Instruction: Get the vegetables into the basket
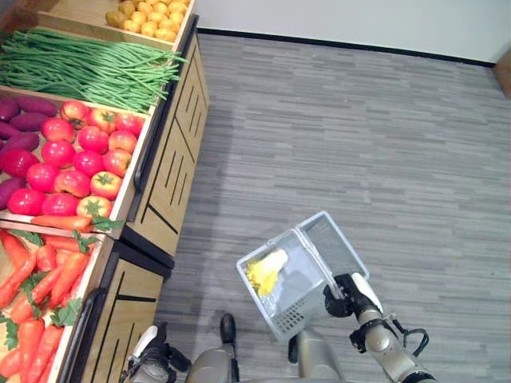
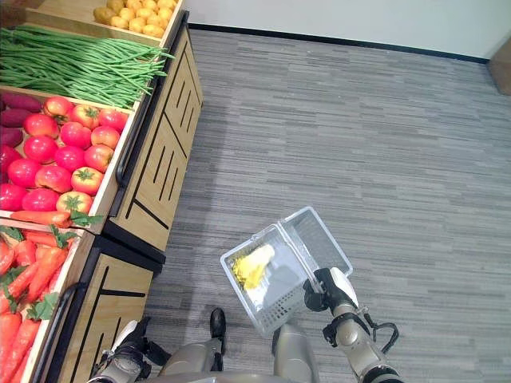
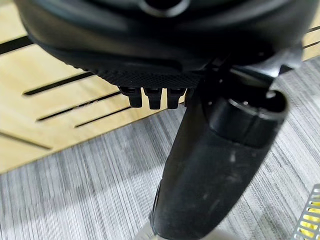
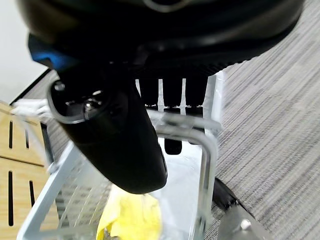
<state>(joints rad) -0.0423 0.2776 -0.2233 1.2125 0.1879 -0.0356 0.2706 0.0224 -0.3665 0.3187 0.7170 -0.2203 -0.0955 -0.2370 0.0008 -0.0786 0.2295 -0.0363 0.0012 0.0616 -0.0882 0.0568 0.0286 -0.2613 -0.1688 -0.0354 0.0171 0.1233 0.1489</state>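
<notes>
Left eye view: I see right hand clamped on handle of basket, carried beside produce stand; yellow vegetable inside basket; carrots on stand, left of basket.

Right wrist view: fingers curl round handle.

Left wrist view: left hand near stand; fingers relaxed, empty, tips in view.

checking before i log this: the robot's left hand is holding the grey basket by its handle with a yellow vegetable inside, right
Not quite: the right hand holds it, not the left. The left eye view shows the right arm reaching the grey basket, and the right wrist view shows its fingers curled round the handle. The yellow vegetable is inside. The left hand hangs low by the wooden stand.
</notes>
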